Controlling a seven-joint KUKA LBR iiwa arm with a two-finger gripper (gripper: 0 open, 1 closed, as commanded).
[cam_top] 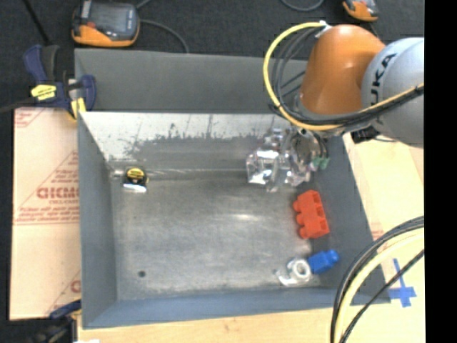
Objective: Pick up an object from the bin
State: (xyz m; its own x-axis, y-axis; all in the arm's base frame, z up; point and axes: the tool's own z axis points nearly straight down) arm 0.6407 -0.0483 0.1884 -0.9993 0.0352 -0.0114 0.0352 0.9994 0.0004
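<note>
Note gripper (285, 164) at rear right of grey metal bin (100, 191), just behind red studded plastic block (311, 214) lying by right wall. Cannot tell whether clenched or released.

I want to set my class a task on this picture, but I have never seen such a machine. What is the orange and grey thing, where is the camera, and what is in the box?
It is a robot arm with an orange cover, reaching in from the right. The one camera looks down from above. Its gripper hangs low at the back right of a grey metal bin. In the bin lie a red block, a small blue piece, a whitish ring and, far left, a small black-and-yellow thing. Whether the gripper holds anything, I cannot tell.
</note>
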